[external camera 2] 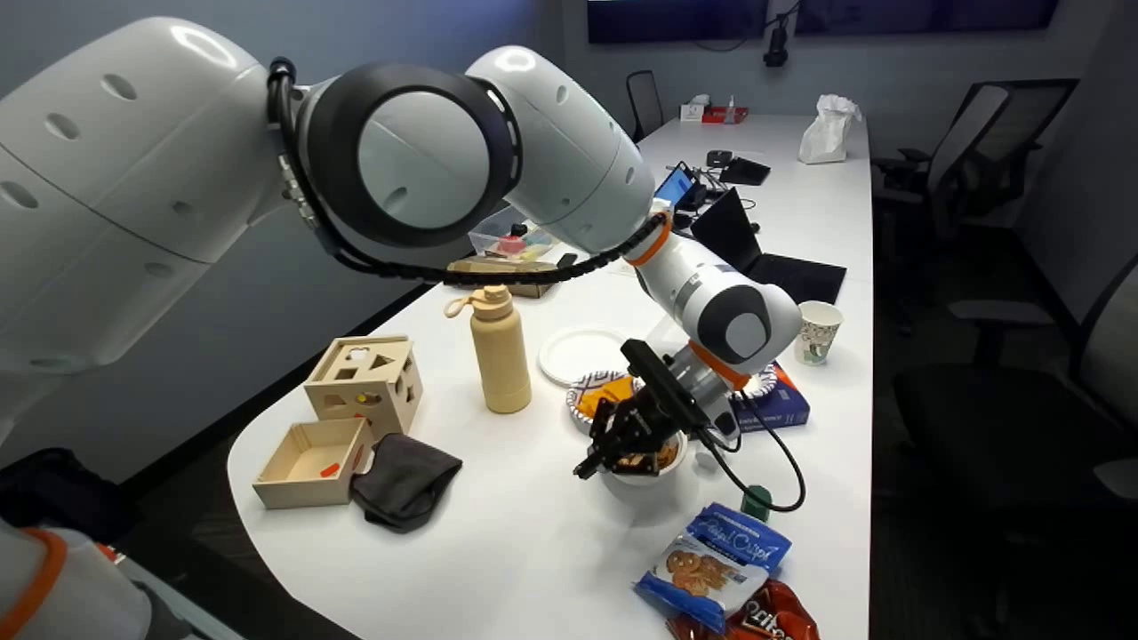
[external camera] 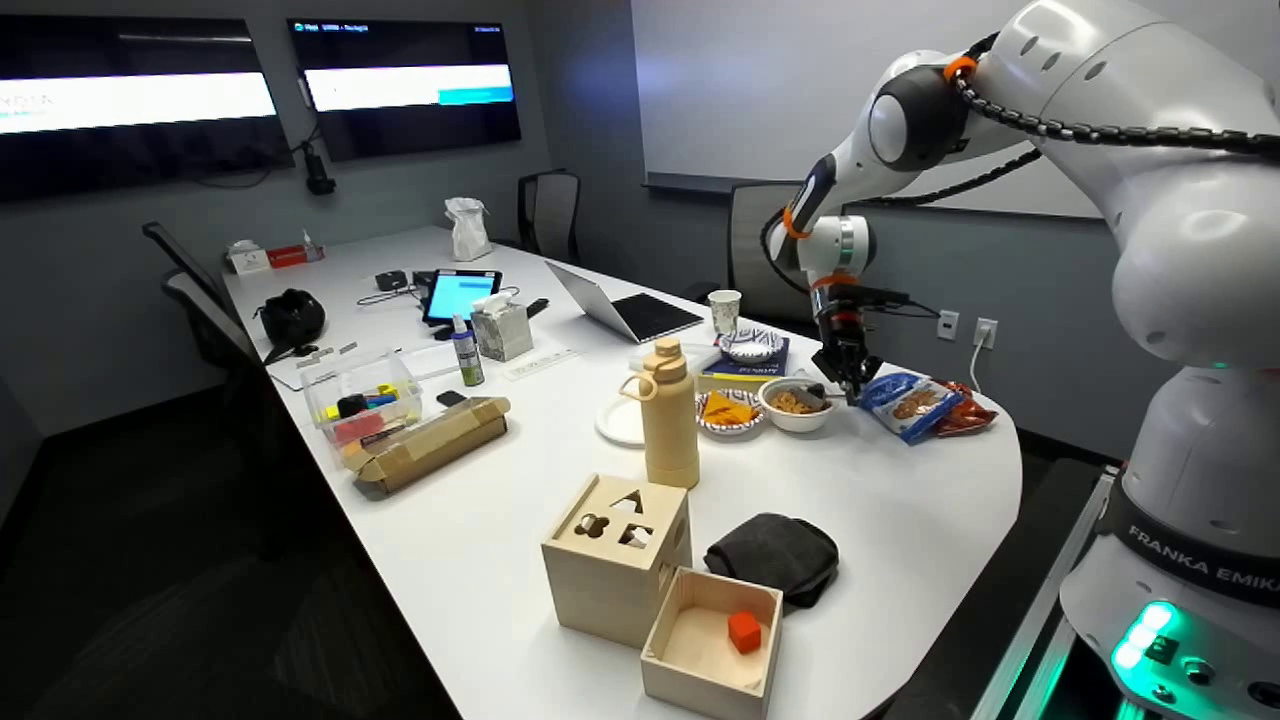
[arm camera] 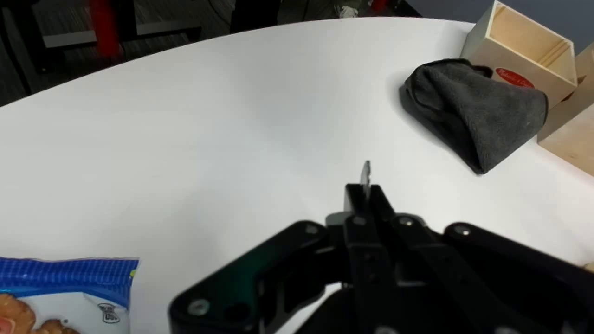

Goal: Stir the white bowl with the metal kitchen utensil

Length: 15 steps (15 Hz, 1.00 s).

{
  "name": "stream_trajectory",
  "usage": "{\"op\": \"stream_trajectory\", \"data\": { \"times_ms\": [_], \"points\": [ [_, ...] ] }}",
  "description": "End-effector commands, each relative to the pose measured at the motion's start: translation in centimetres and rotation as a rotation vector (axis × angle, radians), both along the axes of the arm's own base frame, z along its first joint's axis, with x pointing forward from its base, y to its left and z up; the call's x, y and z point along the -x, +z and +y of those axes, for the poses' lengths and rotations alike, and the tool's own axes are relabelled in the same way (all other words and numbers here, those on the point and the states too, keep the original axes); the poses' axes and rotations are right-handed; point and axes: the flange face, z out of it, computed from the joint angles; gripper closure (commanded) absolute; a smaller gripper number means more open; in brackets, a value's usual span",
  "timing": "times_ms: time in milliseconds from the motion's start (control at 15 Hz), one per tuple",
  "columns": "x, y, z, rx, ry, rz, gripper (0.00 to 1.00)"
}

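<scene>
The white bowl (external camera: pixel 797 424), holding brown food, rests on the table in both exterior views. Leaning inside it is the metal kitchen utensil (external camera: pixel 814 398), its head partly dark and hard to make out. My gripper (external camera: pixel 851 397) is beside the bowl's rim, shut on the utensil's handle. From an exterior view the gripper (external camera 2: pixel 587 469) covers much of the white bowl (external camera 2: pixel 642 480) and hides the utensil. Only a thin metal end of the utensil (arm camera: pixel 365 174) sticks out past the gripper (arm camera: pixel 364 189) in the wrist view; the bowl is outside that view.
A patterned bowl of orange chips (external camera: pixel 728 430) adjoins the white bowl. A blue snack bag (external camera 2: pixel 711 569) and a red one (external camera 2: pixel 769 613) lie close by. A tan bottle (external camera: pixel 670 430), grey cloth (arm camera: pixel 478 111), wooden box (external camera: pixel 615 575) and book (external camera 2: pixel 782 402) also occupy the table.
</scene>
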Motion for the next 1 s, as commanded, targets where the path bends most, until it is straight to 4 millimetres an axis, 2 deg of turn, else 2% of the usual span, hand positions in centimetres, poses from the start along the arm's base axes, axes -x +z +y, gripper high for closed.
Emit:
{"op": "stream_trajectory", "data": {
  "times_ms": [0,533,600,933],
  "points": [
    [0.7,0.9,0.2,-0.017,0.012,-0.034,0.64],
    [0.5,1.1,0.3,-0.030,0.010,-0.039,0.03],
    [0.5,1.3,0.4,-0.030,0.006,-0.035,0.00],
    [0.7,3.9,0.1,0.026,-0.043,-0.135,0.00]
  ]
}}
